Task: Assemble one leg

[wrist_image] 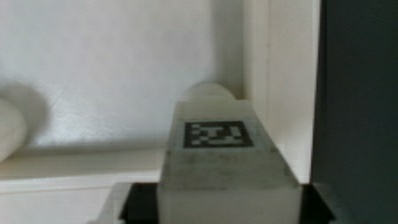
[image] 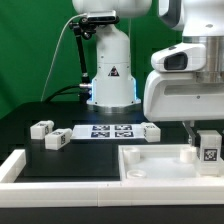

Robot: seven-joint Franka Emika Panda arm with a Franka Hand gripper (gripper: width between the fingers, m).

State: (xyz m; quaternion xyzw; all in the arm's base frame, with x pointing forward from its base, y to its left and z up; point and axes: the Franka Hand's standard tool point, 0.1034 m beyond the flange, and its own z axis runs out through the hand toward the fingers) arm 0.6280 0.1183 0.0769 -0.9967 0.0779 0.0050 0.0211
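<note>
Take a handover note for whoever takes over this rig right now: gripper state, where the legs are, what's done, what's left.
Gripper: shut on the held leg, with the fingers on its sides.
The held leg is over the exterior view's right end of the white tray-like part. Whether it touches the part cannot be told.
Spare legs on the table: far-left leg, its neighbour leg, and a third leg at the marker board's right end in the exterior view.
Done: one leg grasped and at the tray-like part.
Left: seat it, then release.
</note>
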